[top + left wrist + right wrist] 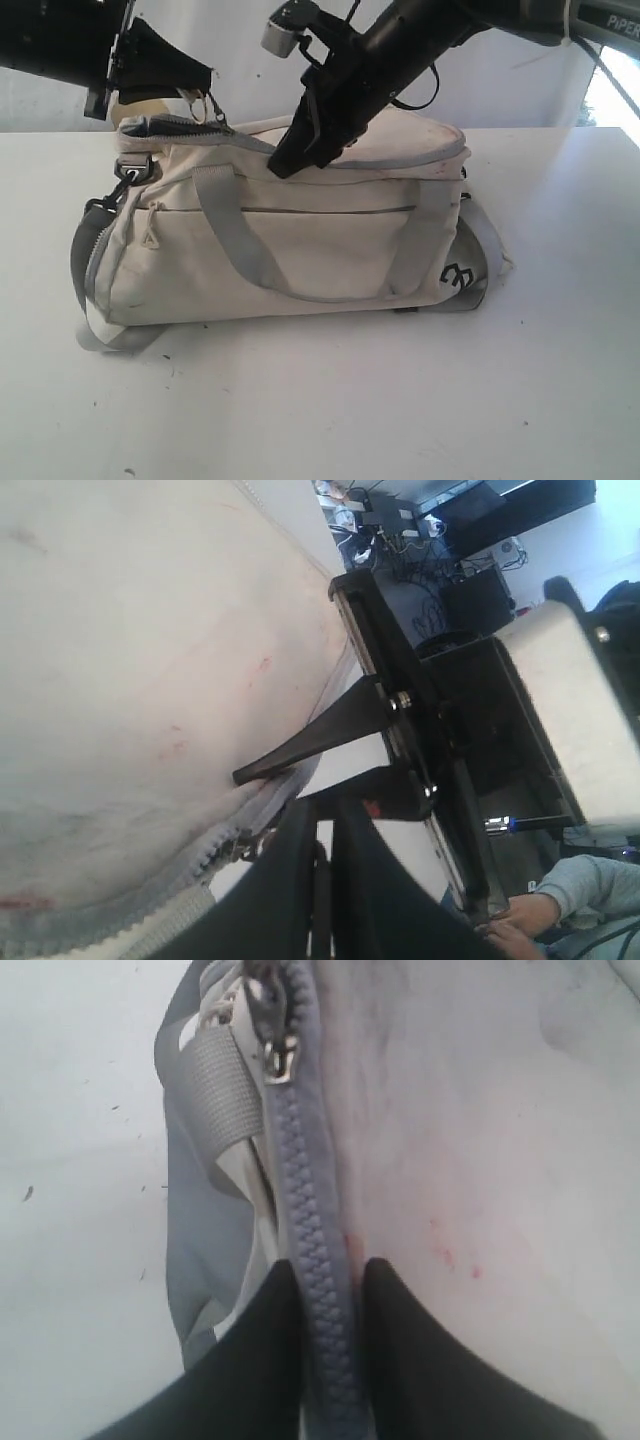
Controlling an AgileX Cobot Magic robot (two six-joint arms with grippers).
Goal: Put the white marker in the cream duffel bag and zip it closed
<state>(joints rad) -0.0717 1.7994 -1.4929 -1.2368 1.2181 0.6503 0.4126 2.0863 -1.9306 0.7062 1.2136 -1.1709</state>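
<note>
Grey zip (310, 1220) runs lengthways atop the cream duffel bag (330, 250) on the worktop (400, 400), pinched between the right jaws, its slider (278, 1055) lying beyond them at the left end, nearer the near-shut left jaws nipping that end; the white marker is unseen.

A flat, matt white tabletop (320, 400) fills the lower part of the exterior view and meets a plain pale wall (240, 70) behind, with a bright, washed-out window patch (615, 95) at the far right edge. In the right wrist view the same tabletop (70, 1110) carries a few small dark specks (27, 1192). The left wrist view shows a cluttered background of black monitors and boxes (500, 510) with a tangle of dark cables (420, 550) just beside them, and in 1 corner a person's bare hand (520, 925) at the cuff of a grey-blue fabric sleeve (590, 885).
</note>
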